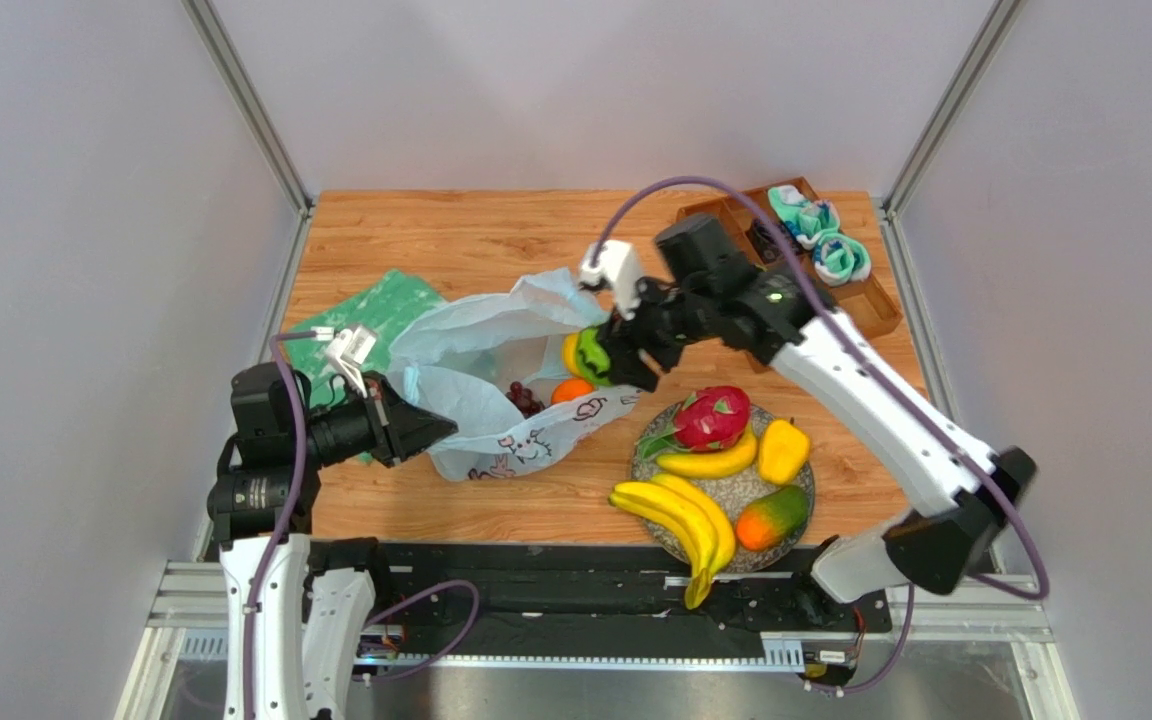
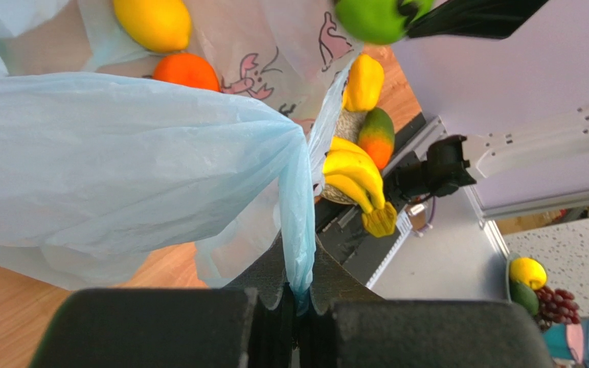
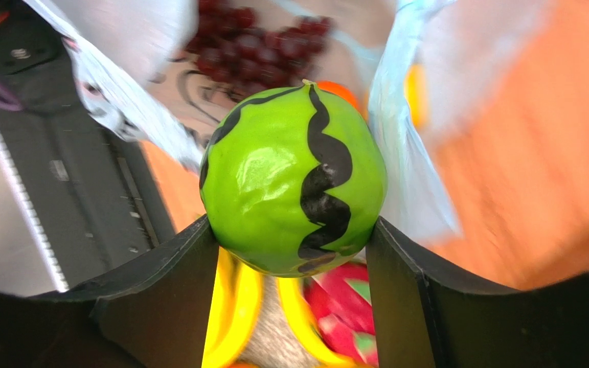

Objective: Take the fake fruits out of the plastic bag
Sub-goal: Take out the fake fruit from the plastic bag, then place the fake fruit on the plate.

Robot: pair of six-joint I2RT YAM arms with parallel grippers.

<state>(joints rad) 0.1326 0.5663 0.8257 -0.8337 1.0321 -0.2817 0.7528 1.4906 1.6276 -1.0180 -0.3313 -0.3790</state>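
Watermelon [image 3: 294,180] clamped in right gripper [image 3: 290,238] | at plastic bag [image 1: 462,360] mouth

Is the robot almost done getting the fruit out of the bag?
About halfway. Done: dragon fruit, bananas, mango and a yellow fruit lie on the plate. In hand: the right gripper holds a green striped fruit; the left gripper pinches the bag. Left: grapes, an orange and a lemon inside.

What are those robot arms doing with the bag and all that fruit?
The left gripper pinches the plastic bag by its edge. The right gripper grips a green striped fruit at the bag's mouth. On the plate lie bananas, a dragon fruit and a mango; grapes and an orange are inside the bag.
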